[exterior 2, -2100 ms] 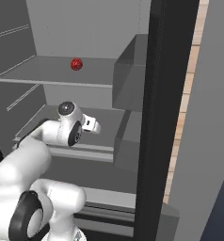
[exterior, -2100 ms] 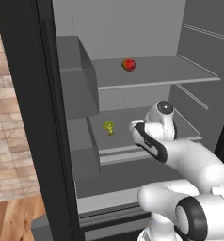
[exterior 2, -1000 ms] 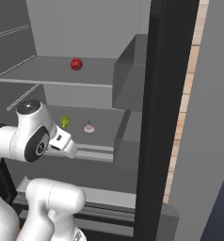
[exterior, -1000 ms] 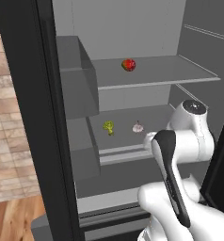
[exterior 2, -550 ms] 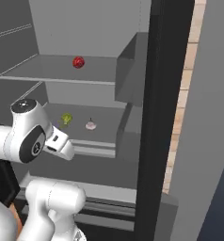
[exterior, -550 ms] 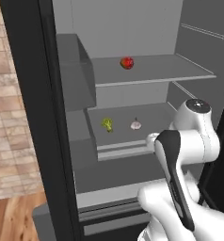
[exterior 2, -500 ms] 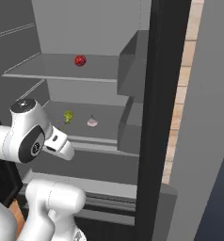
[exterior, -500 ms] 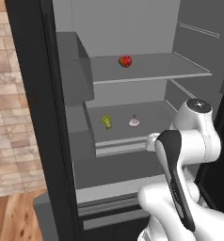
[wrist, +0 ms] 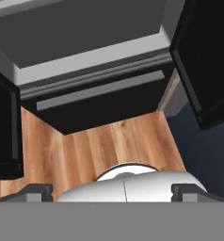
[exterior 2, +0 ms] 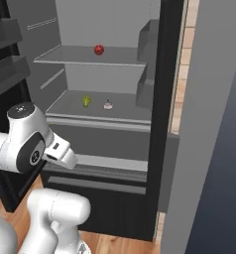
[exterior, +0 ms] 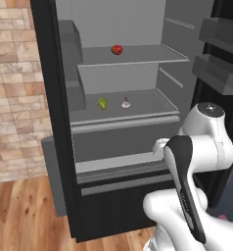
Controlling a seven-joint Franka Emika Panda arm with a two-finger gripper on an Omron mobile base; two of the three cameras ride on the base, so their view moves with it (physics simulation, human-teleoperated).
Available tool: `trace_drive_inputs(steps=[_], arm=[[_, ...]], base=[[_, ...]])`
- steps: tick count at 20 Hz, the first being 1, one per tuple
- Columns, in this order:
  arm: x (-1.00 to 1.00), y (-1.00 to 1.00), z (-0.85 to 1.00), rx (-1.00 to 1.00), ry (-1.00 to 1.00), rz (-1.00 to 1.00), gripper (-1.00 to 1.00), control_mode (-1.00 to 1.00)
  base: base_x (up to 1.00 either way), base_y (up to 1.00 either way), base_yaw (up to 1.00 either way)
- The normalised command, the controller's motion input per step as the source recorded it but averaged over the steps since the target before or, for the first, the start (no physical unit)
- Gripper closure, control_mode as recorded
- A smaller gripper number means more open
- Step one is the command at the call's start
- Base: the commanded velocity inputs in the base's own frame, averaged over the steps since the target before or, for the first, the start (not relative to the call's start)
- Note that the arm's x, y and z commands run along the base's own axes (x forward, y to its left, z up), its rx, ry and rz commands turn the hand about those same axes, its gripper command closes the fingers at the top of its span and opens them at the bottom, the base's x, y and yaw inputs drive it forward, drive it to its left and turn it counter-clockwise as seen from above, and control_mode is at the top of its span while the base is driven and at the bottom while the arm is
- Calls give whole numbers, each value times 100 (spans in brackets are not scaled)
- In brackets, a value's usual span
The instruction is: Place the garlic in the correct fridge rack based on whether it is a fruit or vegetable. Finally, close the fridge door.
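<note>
The garlic (exterior: 125,104) (exterior 2: 108,104), a tiny whitish bulb, lies on the lower fridge rack (exterior: 123,122) (exterior 2: 92,122), just right of a small green vegetable (exterior: 102,103) (exterior 2: 86,101). My gripper (wrist: 112,192) is drawn back out of the fridge, well below and in front of the rack. It points down at the floor and is open, its fingertips (wrist: 38,191) wide apart with nothing between them. The fridge door (exterior: 220,73) (exterior 2: 8,69) stands open, its grey bins facing the inside.
A red round fruit (exterior: 117,49) (exterior 2: 98,49) sits on the thinner upper shelf. Below the gripper are the bottom drawer (wrist: 100,89) with its horizontal handle and the wooden floor (wrist: 109,141). A brick wall (exterior: 15,98) flanks the fridge.
The arm has come out of the fridge, leaving the garlic on the rack. The camera has backed away, so the whole fridge looks smaller and farther off.
</note>
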Motion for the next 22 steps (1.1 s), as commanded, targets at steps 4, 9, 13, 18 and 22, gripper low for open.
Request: trace_drive_inputs(steps=[4,9,13,18,22], arm=[[0,0,0,0,0,0,-100,100],[0,0,0,0,0,0,-100,100],[0,0,0,0,0,0,-100,100],[-29,14,19,-4,-15,4,-100,-100],[-72,91,83,-26,-37,26,-100,-100]], base=[[-38,0,0],[-18,0,0],[-11,0,0],[0,0,0],[0,0,0]])
